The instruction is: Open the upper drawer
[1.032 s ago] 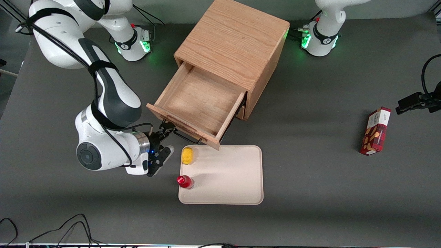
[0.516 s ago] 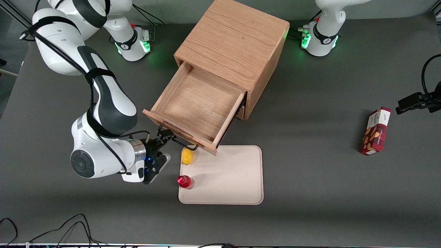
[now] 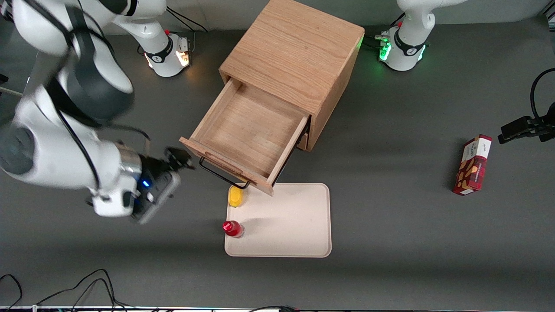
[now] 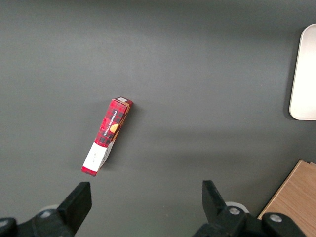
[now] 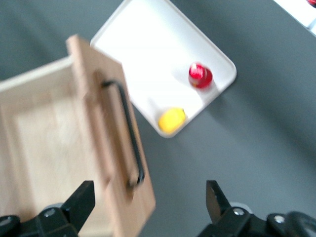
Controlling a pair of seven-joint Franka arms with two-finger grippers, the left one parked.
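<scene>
since half a second ago the gripper (image 3: pixel 175 167) has moved off the black wire handle (image 3: pixel 222 175) and pulled up and away toward the working arm's end of the table; the upper drawer (image 3: pixel 249 130) stays pulled out as it was.

front view: the upper drawer juts from the wooden cabinet (image 3: pixel 295 65), and nothing shows inside its tray. the gripper hangs beside the drawer front, apart from the handle, fingers spread and holding nothing. nearer the camera than the drawer lies a cream tray (image 3: pixel 286 225) holding a yellow item (image 3: pixel 235 197) and a red item (image 3: pixel 233 228); the drawer's corner overhangs the tray's rim. a red box (image 3: pixel 472 164) lies toward the parked arm's end; its print is too small to read.

left wrist view: the red box (image 4: pixel 107 135) lies flat on the dark table (image 4: pixel 197 74), well apart from the tray's rim (image 4: pixel 302 74); its writing is illegible.

right wrist view: the gripper (image 5: pixel 150 205) is open, above and off the handle (image 5: pixel 126 131) on the drawer (image 5: pixel 54 148) front. the tray (image 5: pixel 153 54) carries the yellow item (image 5: pixel 172 120) and red item (image 5: pixel 200 75).
</scene>
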